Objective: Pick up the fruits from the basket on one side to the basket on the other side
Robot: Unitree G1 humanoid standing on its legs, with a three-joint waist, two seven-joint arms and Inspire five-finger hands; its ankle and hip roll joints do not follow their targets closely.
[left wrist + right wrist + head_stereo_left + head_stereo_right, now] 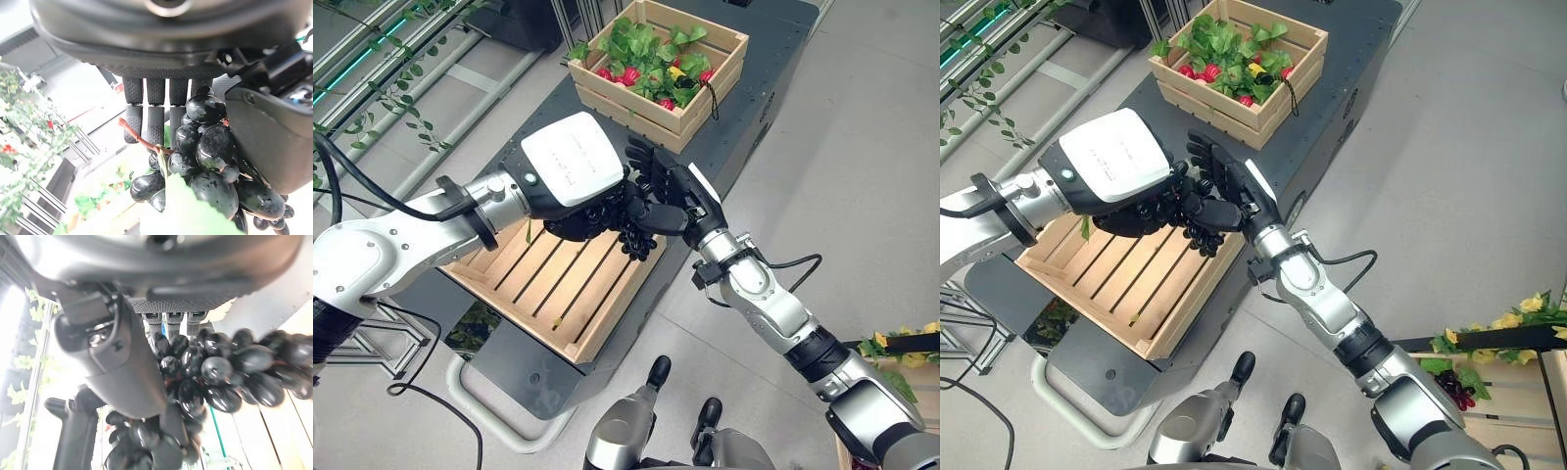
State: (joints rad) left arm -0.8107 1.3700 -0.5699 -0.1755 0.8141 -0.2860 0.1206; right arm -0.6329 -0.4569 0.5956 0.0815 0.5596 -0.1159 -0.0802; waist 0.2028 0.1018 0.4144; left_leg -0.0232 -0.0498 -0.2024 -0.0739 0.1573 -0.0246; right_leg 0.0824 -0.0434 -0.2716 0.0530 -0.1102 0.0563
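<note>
Dark tabletop: full crate at far end, empty crate at near end. Grapes over empty crate's right edge, left hand curled round them, right hand open beside them. Soft, bruisable, loosely attached; best cupped from below or held by the stem.

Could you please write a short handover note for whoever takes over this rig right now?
Left robot hand: over the near crate, fingers curled on the bunch of dark grapes.
Right robot hand: meeting the left one, fingers open beside the grapes.
Both hands are at the bunch at once, so it looks like a hand-to-hand pass; which hand is giving is unclear.
Near slatted crate: holds no fruit that I can see.
Far crate: leaves with red and yellow fruit inside.
Left: set the grapes down, then move the remaining fruit.
</note>
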